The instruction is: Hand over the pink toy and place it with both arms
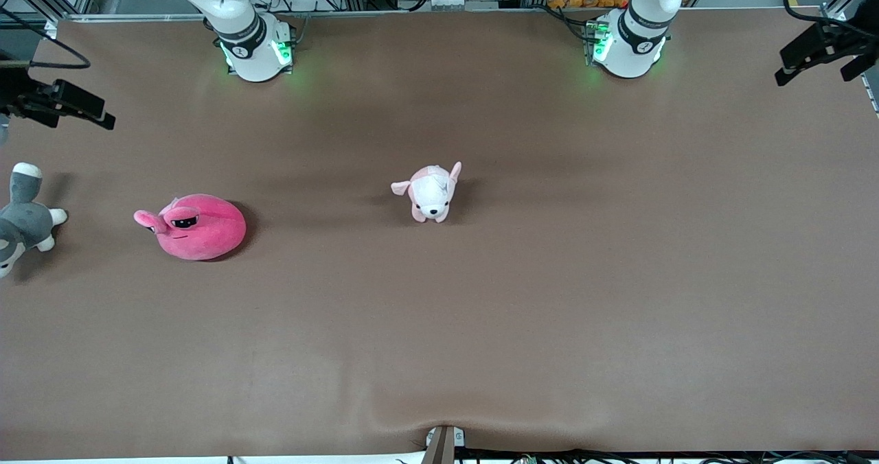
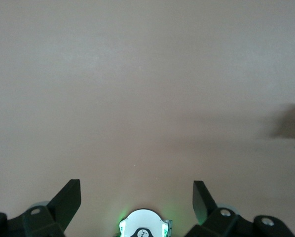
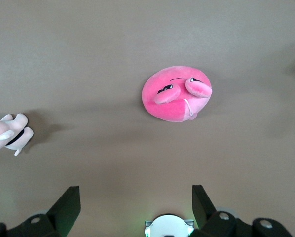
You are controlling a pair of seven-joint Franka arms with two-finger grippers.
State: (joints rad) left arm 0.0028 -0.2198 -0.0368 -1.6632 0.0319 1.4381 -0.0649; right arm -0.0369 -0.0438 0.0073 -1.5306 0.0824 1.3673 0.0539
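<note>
**Pink toy on the table, both grippers raised and spread**

The pink toy [image 1: 199, 226] sits on the brown table [image 1: 522, 327] toward the right arm's end, its eye stalks pointing toward that end's edge. Beside it, at that very edge, lies a grey and white plush [image 1: 23, 222]. Mid-table stands a white and pale-pink dog plush [image 1: 431, 191], slightly farther from the camera. Over the pink toy hangs the right gripper [image 3: 136, 205], fingers spread and holding nothing. Above bare cloth, the left gripper [image 2: 136, 198] is likewise spread and holds nothing.
</note>
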